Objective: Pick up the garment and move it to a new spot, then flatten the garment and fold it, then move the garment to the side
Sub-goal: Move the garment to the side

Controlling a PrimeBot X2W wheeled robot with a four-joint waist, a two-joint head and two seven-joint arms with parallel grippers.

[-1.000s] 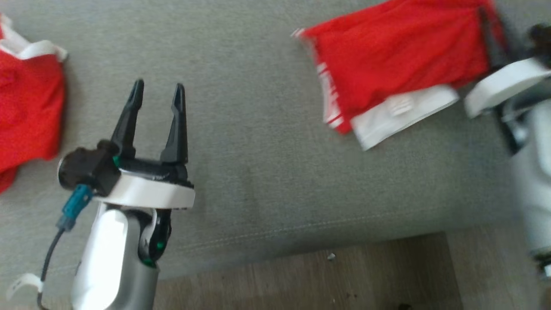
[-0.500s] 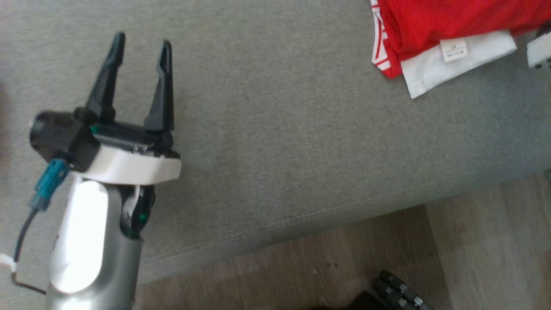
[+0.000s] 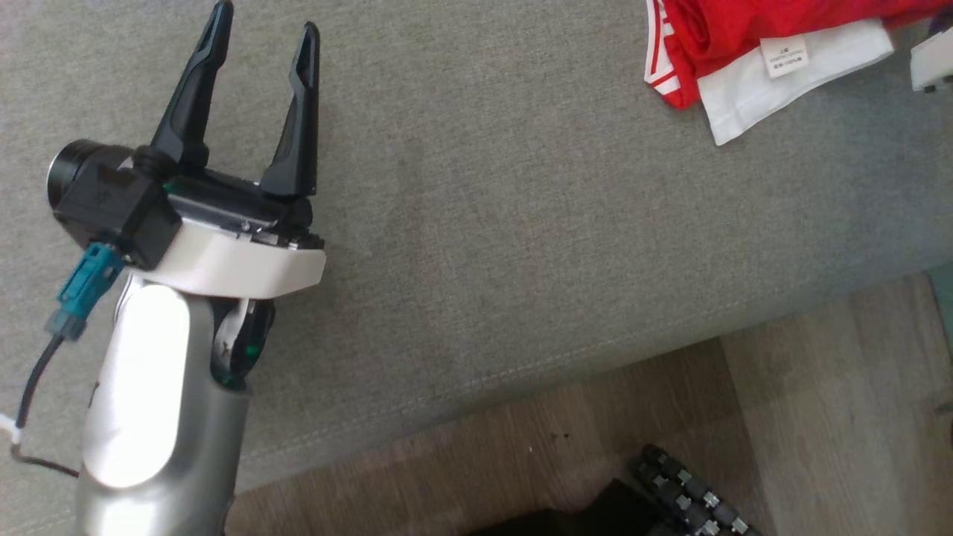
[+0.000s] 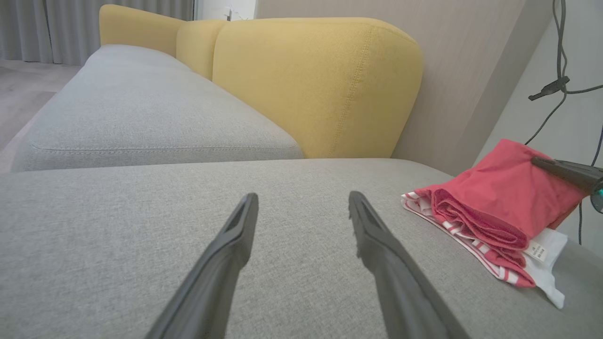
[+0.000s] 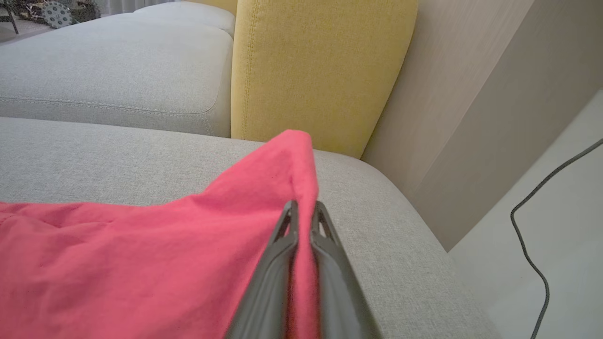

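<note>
one white tag is sewn on the folded red garment; its small print cannot be read. one garment is counted, at 1 o'clock in the head view, near the right end of the grey sofa cushion. its edge is clamped between the right gripper's closed fingers. the left gripper, at 10 o'clock, is held with fingers apart over bare cushion. the cushion's front edge is crossed toward 5 o'clock by wood floor.

Bright even daylight, soft shadows, sharp focus.
</note>
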